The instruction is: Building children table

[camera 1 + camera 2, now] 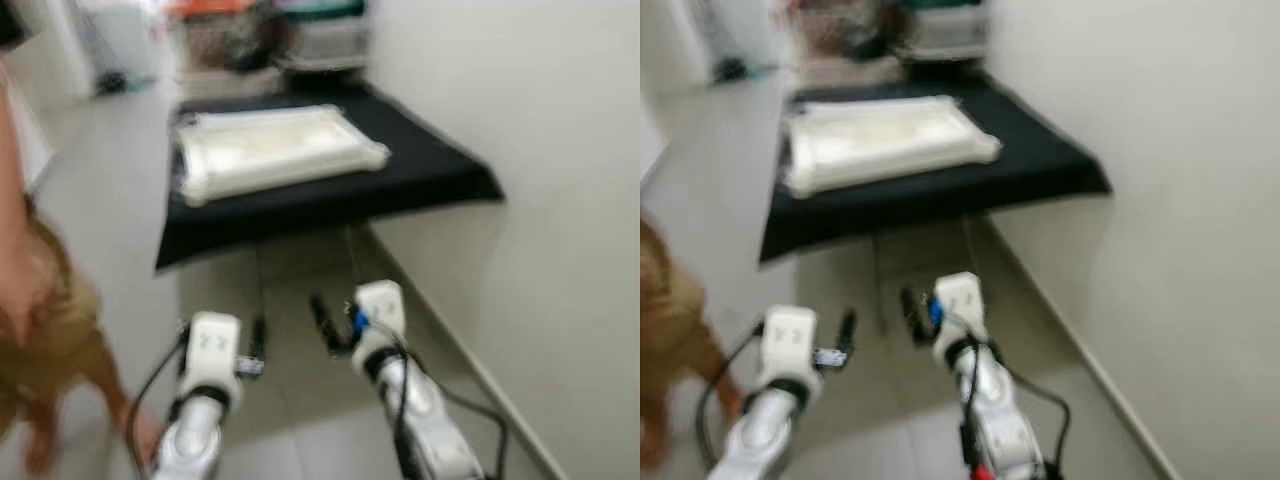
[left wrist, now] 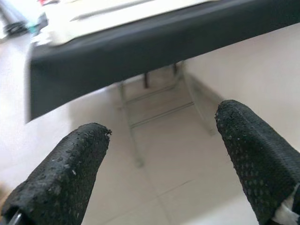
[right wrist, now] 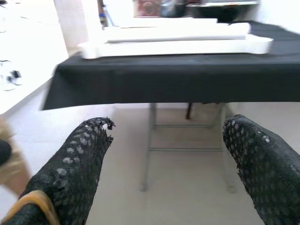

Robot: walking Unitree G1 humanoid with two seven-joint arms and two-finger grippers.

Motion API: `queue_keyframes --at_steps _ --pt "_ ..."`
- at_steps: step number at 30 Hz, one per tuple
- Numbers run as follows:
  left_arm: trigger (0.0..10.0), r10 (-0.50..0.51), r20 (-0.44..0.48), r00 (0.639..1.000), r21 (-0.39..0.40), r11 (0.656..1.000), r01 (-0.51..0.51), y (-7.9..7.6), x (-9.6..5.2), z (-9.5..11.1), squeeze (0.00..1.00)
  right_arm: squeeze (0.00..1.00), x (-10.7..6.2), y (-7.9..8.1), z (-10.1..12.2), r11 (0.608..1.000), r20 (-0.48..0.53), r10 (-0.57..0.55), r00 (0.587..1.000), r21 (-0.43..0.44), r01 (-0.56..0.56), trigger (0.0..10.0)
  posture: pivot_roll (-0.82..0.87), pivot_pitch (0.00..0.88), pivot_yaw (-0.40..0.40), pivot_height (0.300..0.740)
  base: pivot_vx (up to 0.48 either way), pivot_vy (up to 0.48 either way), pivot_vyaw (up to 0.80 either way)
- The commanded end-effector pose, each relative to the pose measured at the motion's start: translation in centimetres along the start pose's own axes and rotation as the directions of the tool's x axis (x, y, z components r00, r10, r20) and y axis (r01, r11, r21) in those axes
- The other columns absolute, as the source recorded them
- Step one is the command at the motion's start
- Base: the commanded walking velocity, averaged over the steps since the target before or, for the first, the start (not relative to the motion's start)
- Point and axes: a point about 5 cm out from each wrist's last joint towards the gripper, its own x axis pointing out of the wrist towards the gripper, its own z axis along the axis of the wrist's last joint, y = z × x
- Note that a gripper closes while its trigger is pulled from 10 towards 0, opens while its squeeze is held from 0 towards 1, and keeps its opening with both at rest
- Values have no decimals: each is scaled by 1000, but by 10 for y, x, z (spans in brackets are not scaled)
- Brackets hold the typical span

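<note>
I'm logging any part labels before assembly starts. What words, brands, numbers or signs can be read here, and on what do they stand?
None can be read.
The white flat package on the black-covered table: no print can be made out; the head views are blurred.
The boxes behind it: too blurred to read.
The left gripper and right gripper: no legible marking.
</note>
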Motion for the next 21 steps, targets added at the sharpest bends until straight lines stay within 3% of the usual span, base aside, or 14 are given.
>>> queue_keyframes --at_steps 1,21 --pt "10000 -11 -4 1000 -7 1000 11 -4 -1 -1 0 0 -2 -3 -3 1000 -4 -10 1000 1 10 10000 44 0 1 740 319 0 0" --pt "10000 -17 -1 1000 -7 1000 17 -4 0 -1 0 0 -1 1 -1 1000 17 20 1000 -7 -20 10000 46 0 0 740 323 0 0"
